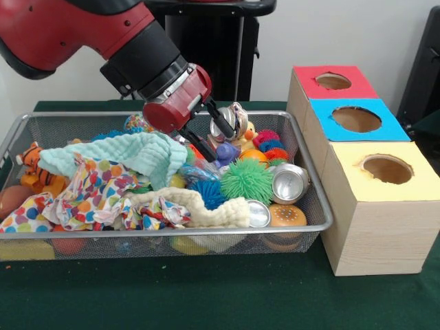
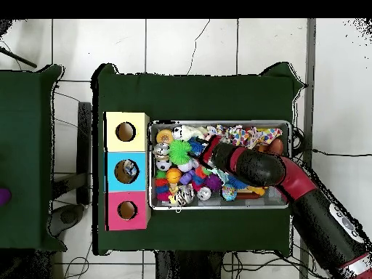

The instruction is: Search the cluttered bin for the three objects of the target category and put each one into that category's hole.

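Note:
The wire mesh bin is full of toys and cloths; it also shows in the overhead view. My gripper hangs open and empty over the bin's middle, tilted toward the right, and shows from above. A crinkled, bluish transparent bottle lies just below the fingers, partly under other toys. A crumpled glinting thing stands right beside the upper finger at the bin's far side; I cannot tell if it is a bottle or a can. Something glinting lies inside the blue box's hole.
Three wooden boxes stand right of the bin, topped red, blue and yellow, each with a round hole. Silver cans, a green spiky ball, a mint cloth and a spotted cloth crowd the bin.

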